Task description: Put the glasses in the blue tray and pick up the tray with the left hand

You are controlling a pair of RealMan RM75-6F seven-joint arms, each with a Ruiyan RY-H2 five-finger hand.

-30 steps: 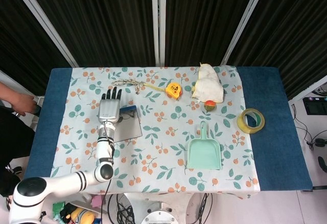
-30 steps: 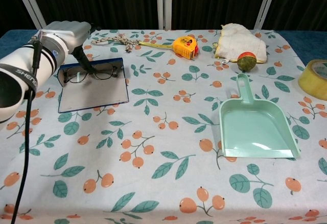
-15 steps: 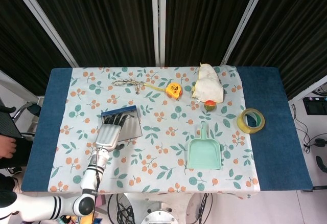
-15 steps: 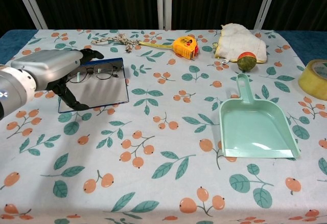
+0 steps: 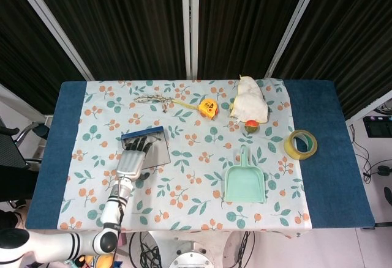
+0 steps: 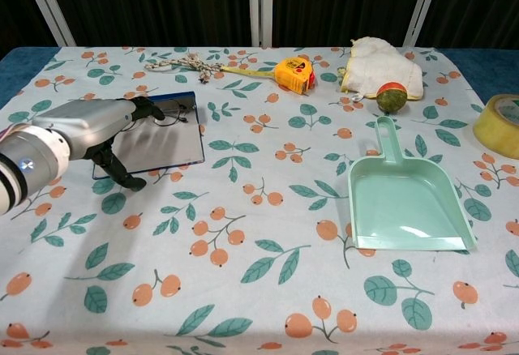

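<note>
The blue tray (image 6: 166, 146) lies flat on the flowered cloth at the left; it shows too in the head view (image 5: 157, 150). The dark-framed glasses (image 6: 172, 113) rest inside it near its far edge, partly covered by my fingers. My left hand (image 6: 91, 126) reaches in from the left, its fingers stretched out over the tray's left half and the thumb pointing down to the cloth just in front of the tray's near edge. In the head view the left hand (image 5: 131, 160) covers the tray's near-left corner. It holds nothing. My right hand is out of sight.
A twisted rope (image 6: 190, 65) and an orange tape measure (image 6: 293, 74) lie behind the tray. A white cloth (image 6: 381, 65) and a small red-green ball (image 6: 392, 96) sit at the back right. A green dustpan (image 6: 405, 201) lies right of centre, a tape roll (image 6: 499, 124) at the right edge.
My left hand has drawn back from the tray's far side toward me and sunk lower. Its fingers now lie over the tray's left part. The glasses stay in the tray.
</note>
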